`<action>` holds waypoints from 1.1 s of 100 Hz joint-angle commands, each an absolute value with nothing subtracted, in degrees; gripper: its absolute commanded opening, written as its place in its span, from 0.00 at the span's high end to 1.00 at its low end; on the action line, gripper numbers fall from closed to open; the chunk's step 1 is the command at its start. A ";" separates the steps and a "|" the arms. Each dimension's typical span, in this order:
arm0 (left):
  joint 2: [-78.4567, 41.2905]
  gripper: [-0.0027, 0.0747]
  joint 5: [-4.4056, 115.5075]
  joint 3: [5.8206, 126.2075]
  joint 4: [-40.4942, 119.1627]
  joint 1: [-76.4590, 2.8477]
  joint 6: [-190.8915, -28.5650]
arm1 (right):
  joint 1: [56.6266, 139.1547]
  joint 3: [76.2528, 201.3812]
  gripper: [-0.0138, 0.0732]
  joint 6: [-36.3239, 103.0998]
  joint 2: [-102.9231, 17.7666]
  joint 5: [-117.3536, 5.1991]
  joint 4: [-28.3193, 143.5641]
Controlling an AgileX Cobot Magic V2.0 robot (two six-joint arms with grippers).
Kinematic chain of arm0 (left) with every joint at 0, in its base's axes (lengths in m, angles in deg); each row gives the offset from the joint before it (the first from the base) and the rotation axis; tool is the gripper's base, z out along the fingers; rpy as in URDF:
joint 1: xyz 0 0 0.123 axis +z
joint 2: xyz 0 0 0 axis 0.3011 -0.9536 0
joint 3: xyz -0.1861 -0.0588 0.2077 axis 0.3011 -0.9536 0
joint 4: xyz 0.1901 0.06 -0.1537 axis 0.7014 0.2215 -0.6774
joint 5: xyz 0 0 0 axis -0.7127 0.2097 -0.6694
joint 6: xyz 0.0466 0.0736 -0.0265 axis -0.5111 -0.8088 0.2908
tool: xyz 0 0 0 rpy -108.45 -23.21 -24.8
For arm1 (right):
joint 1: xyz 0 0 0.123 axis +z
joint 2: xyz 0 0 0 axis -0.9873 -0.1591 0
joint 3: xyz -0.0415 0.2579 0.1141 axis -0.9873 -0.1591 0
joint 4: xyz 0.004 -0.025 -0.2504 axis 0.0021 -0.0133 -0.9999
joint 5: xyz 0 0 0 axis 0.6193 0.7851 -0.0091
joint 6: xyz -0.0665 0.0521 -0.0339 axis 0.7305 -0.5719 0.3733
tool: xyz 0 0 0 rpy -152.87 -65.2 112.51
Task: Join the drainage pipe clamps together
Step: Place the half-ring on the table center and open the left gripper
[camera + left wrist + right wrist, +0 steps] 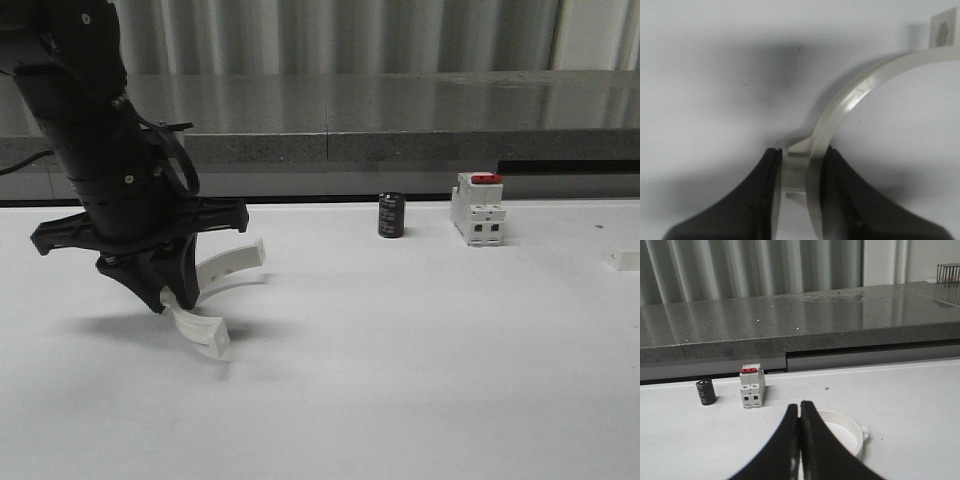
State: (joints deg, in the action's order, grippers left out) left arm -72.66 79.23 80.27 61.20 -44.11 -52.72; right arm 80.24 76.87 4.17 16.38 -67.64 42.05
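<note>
A white half-ring drainage pipe clamp [212,335] hangs a little above the white table [420,380] at the left, its two ends pointing right. My left gripper [168,296] is shut on it. In the left wrist view the black fingers [755,200] squeeze the clamp's [865,87] side lug and band, and the arc curves away to a flat end tab. In the right wrist view my right gripper [800,407] is shut with nothing in it. Just behind its fingers a second white curved clamp [854,432] with a small lug lies on the table, partly hidden.
At the back of the table stand a black cylinder [391,215] and a white boxy breaker with a red top [477,208]. One end of the second white clamp [625,258] lies at the far right edge. A grey ledge [400,110] runs behind the table.
</note>
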 commanded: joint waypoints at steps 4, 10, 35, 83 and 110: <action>-70.17 0.92 77.51 81.63 60.99 -44.62 -52.10 | 80.25 77.81 0.92 4.08 17.49 -72.50 41.89; -70.65 0.88 77.51 81.63 60.99 -44.62 -52.10 | 80.25 77.81 0.92 4.08 17.49 -72.50 41.89; -70.95 0.73 77.71 81.63 60.99 -44.62 -52.10 | 80.25 77.81 0.92 4.08 17.49 -72.50 41.89; -68.39 0.21 77.45 81.63 61.04 -44.62 -54.23 | 80.25 77.81 0.92 4.08 17.49 -72.50 41.89; -53.50 0.21 77.28 81.63 61.04 -42.05 -63.21 | 80.25 77.81 0.92 4.08 17.49 -72.50 41.89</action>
State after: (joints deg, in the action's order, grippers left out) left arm -61.38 79.10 80.25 61.35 -43.63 -60.32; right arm 80.24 76.87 4.17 16.38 -67.64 42.05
